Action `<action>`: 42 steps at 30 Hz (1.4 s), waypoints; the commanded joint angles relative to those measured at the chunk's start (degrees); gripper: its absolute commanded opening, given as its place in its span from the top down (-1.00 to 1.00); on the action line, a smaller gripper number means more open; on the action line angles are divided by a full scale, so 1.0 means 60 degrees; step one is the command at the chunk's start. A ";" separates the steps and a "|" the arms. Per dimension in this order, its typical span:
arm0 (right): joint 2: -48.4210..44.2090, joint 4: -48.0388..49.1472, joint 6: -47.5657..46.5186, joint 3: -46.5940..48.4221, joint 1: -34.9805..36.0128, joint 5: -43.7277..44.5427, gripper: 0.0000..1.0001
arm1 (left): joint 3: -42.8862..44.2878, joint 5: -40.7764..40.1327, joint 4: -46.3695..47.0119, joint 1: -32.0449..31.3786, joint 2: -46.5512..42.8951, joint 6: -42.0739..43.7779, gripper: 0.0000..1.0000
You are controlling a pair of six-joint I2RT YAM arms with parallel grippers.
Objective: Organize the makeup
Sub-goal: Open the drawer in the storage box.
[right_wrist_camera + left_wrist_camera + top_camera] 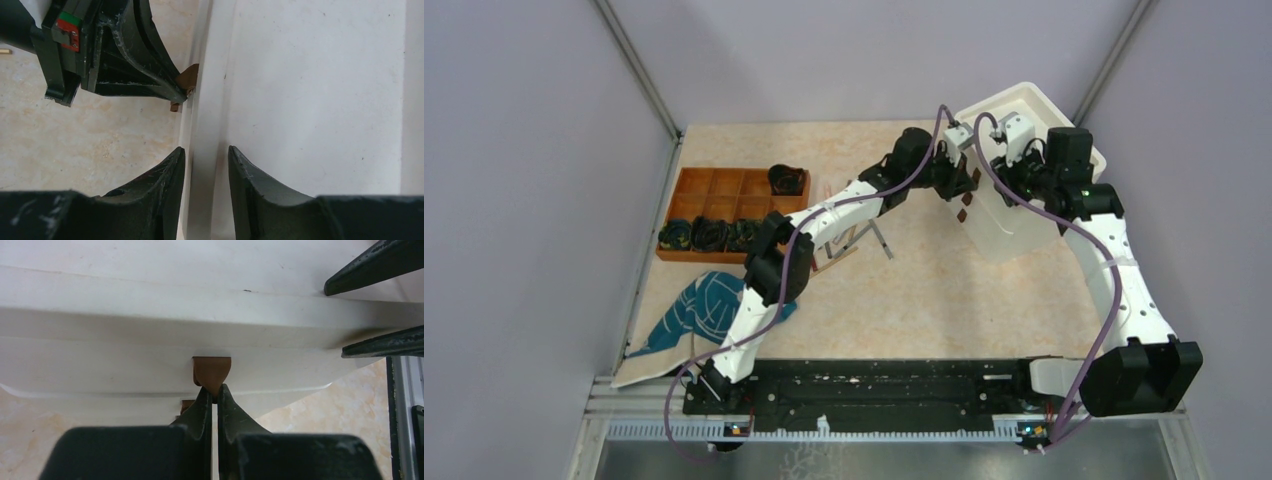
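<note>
While stretched across the desk point(924, 300) toward its far right corner, pinches a small brown piece point(212, 371) in the left claw point(214, 391), jaws pressed together on the lower tip of that piece. Has it up against the front of the white drawer unit, just under the rim; what the piece is, not clear from here. Shows a second, smaller brown bit point(174, 106) just below the first, on the same front. Has the right claw point(206, 152) astride the drawer unit's rim a little farther along, one finger outside, one inside, closing on the rim between them. Has the drawer unit standing upright at the far right of the desk, well apart from everything else. Shows a few slim sticks of makeup point(876, 242) lying loose on the desk under the left arm, between the drawer unit and a wooden organizer point(709, 185) at the far left. Shows dark bundles point(788, 178) in the organizer, one in the far right compartment and several along the near row, too small to name. Has a teal cloth point(699, 305) spread at the near left, just in front of the organizer, partly beneath the left arm.
</note>
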 commanded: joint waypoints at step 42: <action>0.1219 -0.3232 -0.3355 0.1728 -0.0248 -0.1235 0.79 | -0.5938 -0.0480 -0.0194 -0.0325 -0.5620 0.2037 1.00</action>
